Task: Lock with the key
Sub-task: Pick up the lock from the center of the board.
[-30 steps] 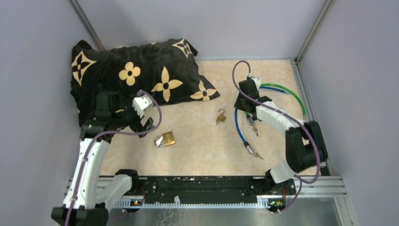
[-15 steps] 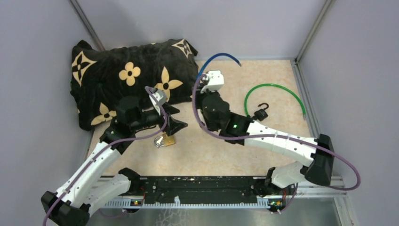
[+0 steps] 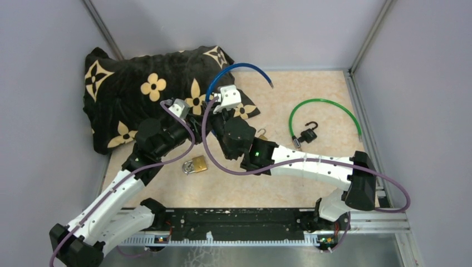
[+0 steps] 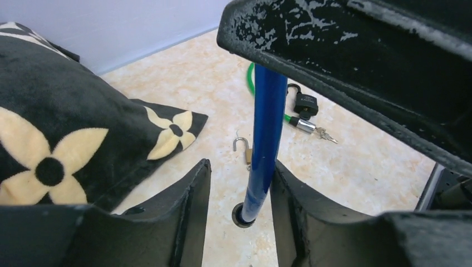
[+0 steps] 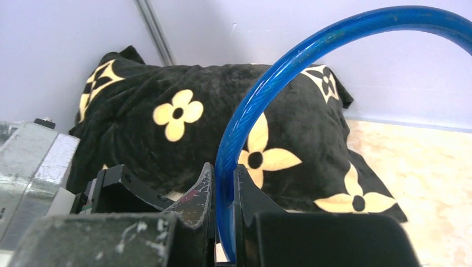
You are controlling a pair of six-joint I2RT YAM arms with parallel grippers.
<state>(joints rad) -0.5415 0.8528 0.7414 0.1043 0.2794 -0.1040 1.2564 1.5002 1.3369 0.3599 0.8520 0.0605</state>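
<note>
Left gripper (image 4: 239, 172): jaws stand apart, one finger on either side of the blue cable (image 4: 266, 117), with a gap showing on the 9 o'clock side, so no clamp yet. In the left wrist view the cable's long axis runs 12 to 6 o'clock through the jaws. Its dark end fitting (image 4: 243, 214) sits low between the fingers, so the left arm is judged nearer that end.

Right gripper (image 5: 224, 175): closed on the same cable, which arches away toward 1 o'clock.

In the top view, the brass padlock (image 3: 195, 164) lies at 6 o'clock from both grippers. The keys (image 4: 326, 135) lie beside the black padlock (image 4: 305, 104) at 3 o'clock.
</note>
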